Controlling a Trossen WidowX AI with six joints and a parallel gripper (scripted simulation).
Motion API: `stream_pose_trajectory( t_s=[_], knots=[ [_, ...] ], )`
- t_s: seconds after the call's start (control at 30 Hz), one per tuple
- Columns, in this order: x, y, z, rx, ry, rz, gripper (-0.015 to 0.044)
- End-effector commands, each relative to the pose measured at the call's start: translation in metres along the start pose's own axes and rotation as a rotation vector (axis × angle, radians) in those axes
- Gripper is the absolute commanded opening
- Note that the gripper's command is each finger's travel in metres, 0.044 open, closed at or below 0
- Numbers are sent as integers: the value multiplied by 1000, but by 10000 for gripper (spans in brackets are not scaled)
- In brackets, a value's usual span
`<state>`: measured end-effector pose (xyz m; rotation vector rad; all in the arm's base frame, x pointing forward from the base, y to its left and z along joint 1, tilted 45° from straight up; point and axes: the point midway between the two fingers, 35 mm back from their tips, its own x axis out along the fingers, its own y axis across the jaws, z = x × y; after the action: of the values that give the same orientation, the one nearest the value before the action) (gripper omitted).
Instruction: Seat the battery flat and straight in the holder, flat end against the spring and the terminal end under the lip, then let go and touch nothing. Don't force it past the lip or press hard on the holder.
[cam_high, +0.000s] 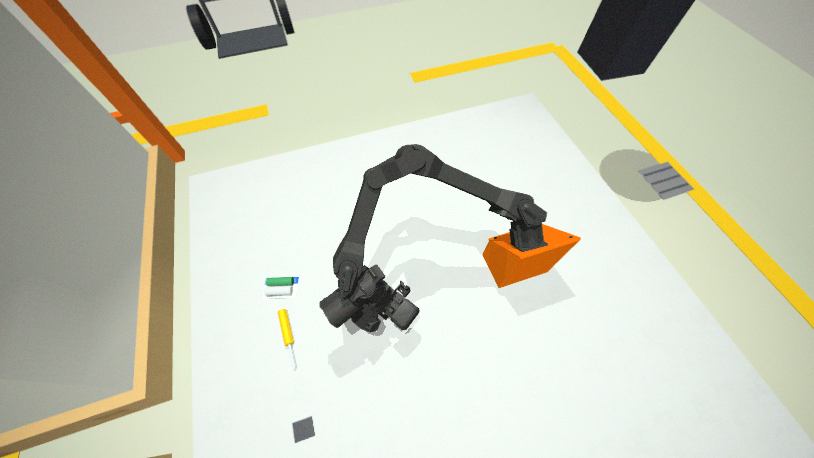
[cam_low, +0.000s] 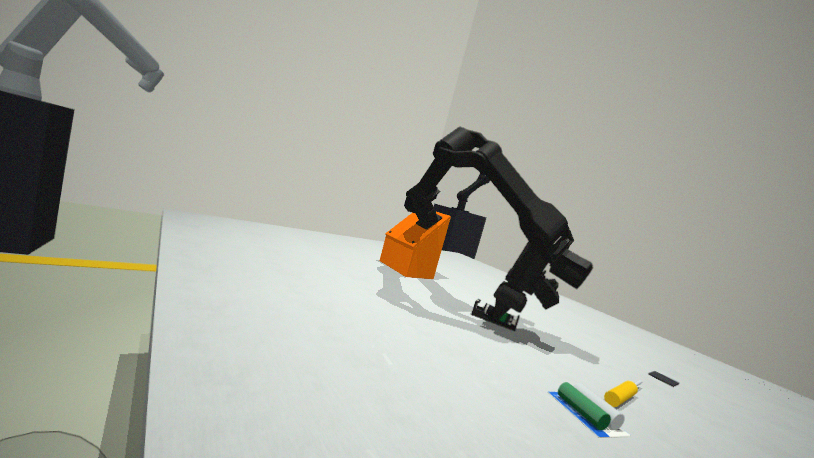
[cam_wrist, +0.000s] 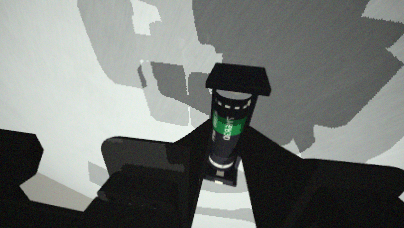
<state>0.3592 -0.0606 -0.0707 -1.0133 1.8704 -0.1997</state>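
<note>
Battery, pinched in the tool, lies lengthwise in the holder, pointing straight ahead.

On the white worktop, seen from the top view, the pincer is closed on the battery at the holder, the two fingers flanking it closely. At nine o'clock, near the wrist, lie a green cylinder and a yellow screwdriver. At two o'clock, well apart, stands the orange base. A small grey square lies toward seven o'clock.
</note>
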Motion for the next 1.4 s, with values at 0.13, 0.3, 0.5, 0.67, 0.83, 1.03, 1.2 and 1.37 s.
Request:
stream_pose_trajectory(
  t_s=[0.13,0.3,0.5,0.67,0.83,1.03,1.2,1.37],
  knots=[
    [1,0,1,-3,-40,4,74],
    [2,0,0,-9,-58,2,74],
    [2,-1,-2,-18,-78,0,74],
    [3,-1,-3,-19,-80,0,74],
    [3,-1,-7,-20,-82,0,74],
    [4,-2,-11,-23,-83,-1,74],
    [4,-2,-15,-25,-84,-1,74],
    [4,-2,-17,-25,-84,0,74]
  ],
)
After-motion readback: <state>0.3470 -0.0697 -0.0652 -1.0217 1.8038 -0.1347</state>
